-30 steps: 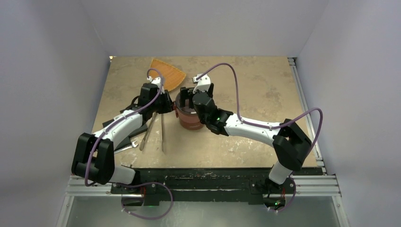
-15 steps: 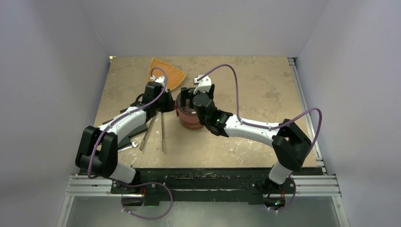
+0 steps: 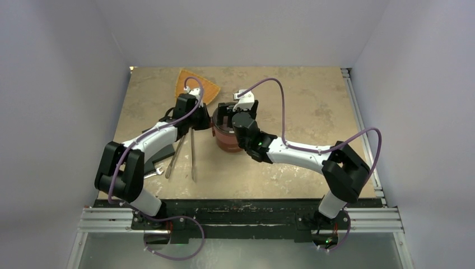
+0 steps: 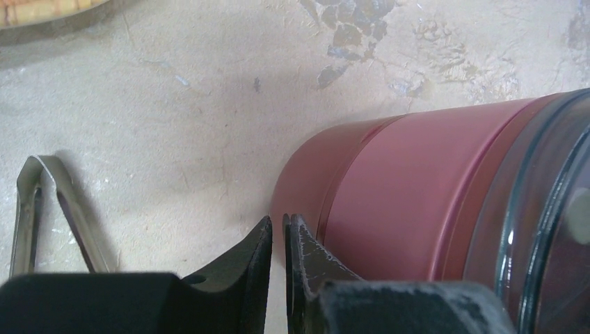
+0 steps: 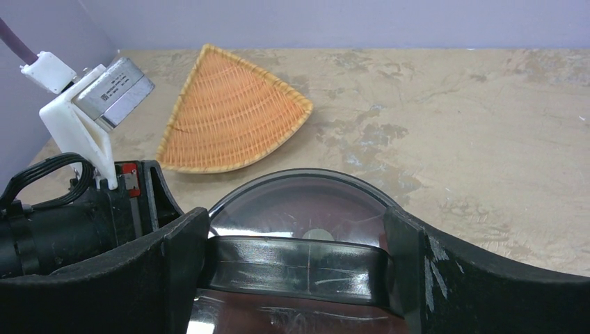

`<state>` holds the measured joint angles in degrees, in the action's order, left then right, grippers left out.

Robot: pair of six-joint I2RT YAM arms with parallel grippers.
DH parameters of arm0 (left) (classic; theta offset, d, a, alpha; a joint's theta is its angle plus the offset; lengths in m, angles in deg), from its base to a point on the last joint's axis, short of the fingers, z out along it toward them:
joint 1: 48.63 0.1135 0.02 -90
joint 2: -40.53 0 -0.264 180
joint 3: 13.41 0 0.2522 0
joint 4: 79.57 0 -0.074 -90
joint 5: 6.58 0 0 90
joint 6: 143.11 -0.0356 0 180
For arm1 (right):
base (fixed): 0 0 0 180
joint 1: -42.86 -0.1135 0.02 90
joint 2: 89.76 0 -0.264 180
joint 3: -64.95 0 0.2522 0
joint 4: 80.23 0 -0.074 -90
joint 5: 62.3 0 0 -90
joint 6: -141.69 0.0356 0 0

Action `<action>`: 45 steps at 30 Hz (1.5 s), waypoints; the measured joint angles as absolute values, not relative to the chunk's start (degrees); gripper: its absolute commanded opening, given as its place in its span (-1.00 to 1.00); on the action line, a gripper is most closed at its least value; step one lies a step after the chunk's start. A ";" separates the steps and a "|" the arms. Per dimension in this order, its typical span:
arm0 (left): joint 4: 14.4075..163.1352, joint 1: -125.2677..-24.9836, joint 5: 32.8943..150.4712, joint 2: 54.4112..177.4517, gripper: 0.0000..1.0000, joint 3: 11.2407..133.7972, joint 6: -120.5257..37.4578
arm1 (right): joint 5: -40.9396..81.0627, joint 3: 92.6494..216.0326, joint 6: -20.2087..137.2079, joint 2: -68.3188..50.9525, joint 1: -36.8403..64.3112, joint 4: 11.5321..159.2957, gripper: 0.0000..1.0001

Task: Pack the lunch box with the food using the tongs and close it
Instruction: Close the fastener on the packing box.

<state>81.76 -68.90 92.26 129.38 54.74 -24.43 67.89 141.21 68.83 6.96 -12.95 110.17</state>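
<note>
Walls (image 3: 61,67): plain pale lavender-white on three sides, boxing in the work area.
Counter (image 3: 319,106): tan, mottled like worn stone, darker blotches, scuffed. A metal rail (image 3: 386,216) runs along its near edge.
Lunch box (image 3: 225,143): dark red, stacked, smoky clear lid on top, upright about mid-counter.
Orange woven tray (image 5: 233,115): behind the lunch box and to its left, apart from it.
Tongs (image 3: 192,159): flat on the counter just left of the lunch box, joined end nearest it, tips pointing to the near edge.
Right end effector (image 5: 306,268): over the lunch box, fingers set wide, one at each end of the lid's raised bar. Pinching or merely astride, cannot tell.
Left end effector (image 4: 278,223): low at the lunch box's left wall, fingers pressed together, nothing between.
Wrench (image 3: 154,172): left of the lunch box, beyond the tongs.
</note>
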 measured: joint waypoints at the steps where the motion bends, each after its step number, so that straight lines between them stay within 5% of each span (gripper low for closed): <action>1: 81.89 -68.94 92.44 129.60 -0.77 54.89 -24.56 | 67.91 141.05 68.70 6.96 -12.88 110.48 0.33; 45: 83.05 -74.71 86.06 139.33 -0.85 64.53 -26.55 | 72.83 138.45 65.73 8.47 -10.22 117.28 0.22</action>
<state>83.05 -74.71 86.06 139.33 64.53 -26.55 72.83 138.45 65.73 8.47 -10.22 117.28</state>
